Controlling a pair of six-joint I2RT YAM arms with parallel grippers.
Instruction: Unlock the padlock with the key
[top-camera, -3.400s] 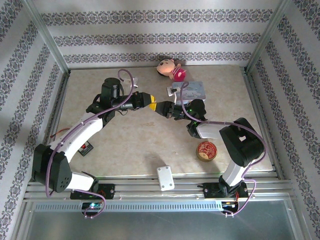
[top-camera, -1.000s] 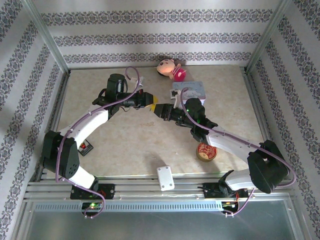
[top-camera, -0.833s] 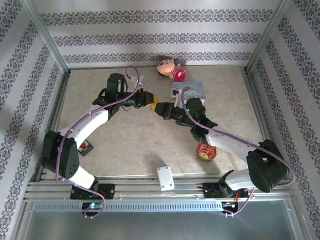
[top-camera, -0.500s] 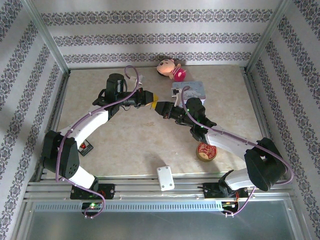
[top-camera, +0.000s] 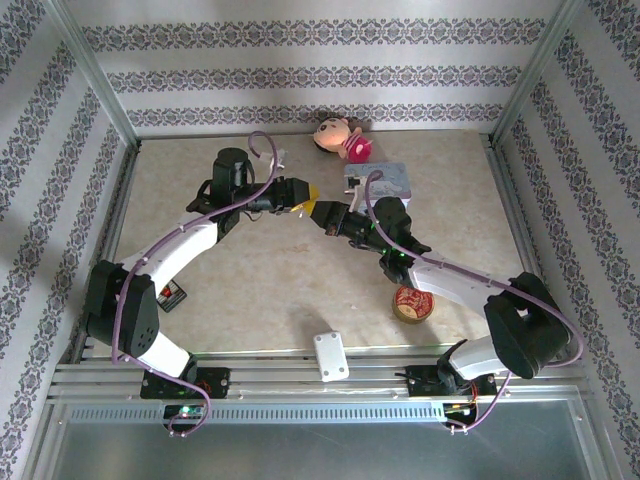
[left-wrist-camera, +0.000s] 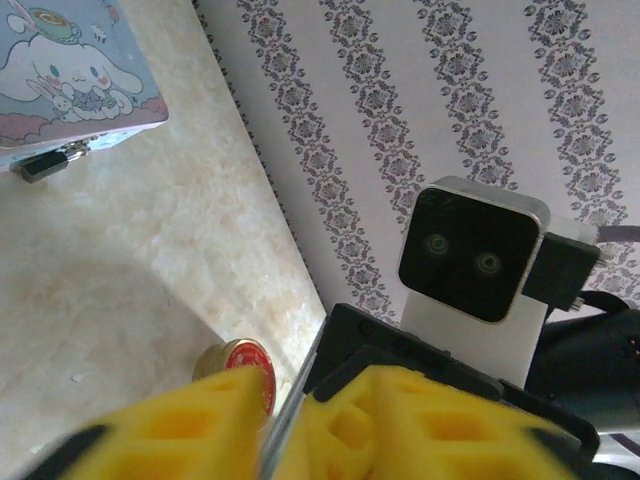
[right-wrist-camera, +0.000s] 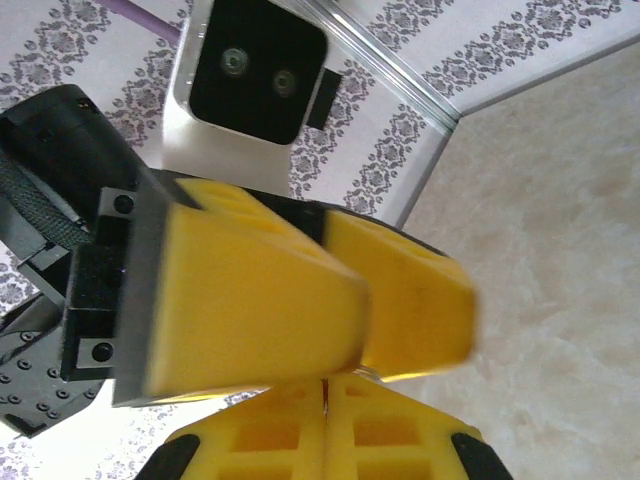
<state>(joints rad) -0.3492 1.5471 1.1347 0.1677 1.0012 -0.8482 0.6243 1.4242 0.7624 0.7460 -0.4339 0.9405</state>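
At the left of the table (top-camera: 235, 295), a small dark object with a red mark (top-camera: 172, 295) lies beside the left arm, apart from the work. The left gripper (top-camera: 298, 196) is held over the middle of the table with its yellow fingers slightly apart. The right gripper (top-camera: 322, 211) meets it tip to tip, and its own fingers are pressed together. This looks like a handing-over of the key from one arm to the other. However, the key is too small to make out, so it cannot be told which gripper has it.

Just to the right stands the pale-blue tin (top-camera: 385, 180). The padlock (left-wrist-camera: 45, 166) hangs at its front edge and touches the table; it seems not yet opened. It is near the grippers, probably so that the key has a short way to go. Further right, nearer the arm bases, lies the round red tin (top-camera: 412, 302).

The surface is pale beige, marble-like and matt. Walls with striped floral paper and an aluminium frame close it on three sides.
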